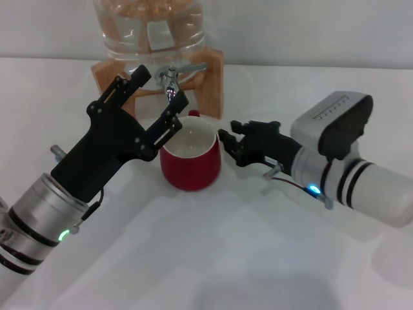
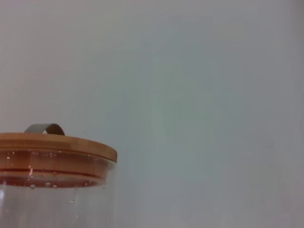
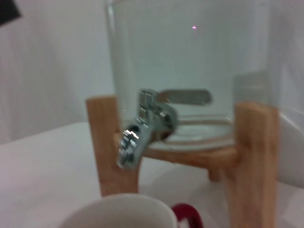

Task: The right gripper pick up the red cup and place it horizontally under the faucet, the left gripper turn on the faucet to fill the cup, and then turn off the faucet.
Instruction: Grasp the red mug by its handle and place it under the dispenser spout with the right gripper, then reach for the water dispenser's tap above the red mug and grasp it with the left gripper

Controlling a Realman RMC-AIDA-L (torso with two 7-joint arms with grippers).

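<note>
The red cup [image 1: 190,166] stands upright on the table just below the chrome faucet [image 1: 169,80], its white inside showing. My left gripper [image 1: 160,89] is open, with its fingers in front of and above the faucet. My right gripper [image 1: 230,139] is open beside the cup's right wall and holds nothing. The right wrist view shows the faucet [image 3: 142,130] close up, with the red cup's rim [image 3: 118,211] and its handle beneath it. The left wrist view shows neither faucet nor cup.
The clear water jar [image 1: 151,29] sits in a wooden stand [image 1: 210,84] at the back of the white table [image 1: 213,258]. Its wooden lid [image 2: 52,145] with a metal loop fills the corner of the left wrist view. A pale wall lies behind.
</note>
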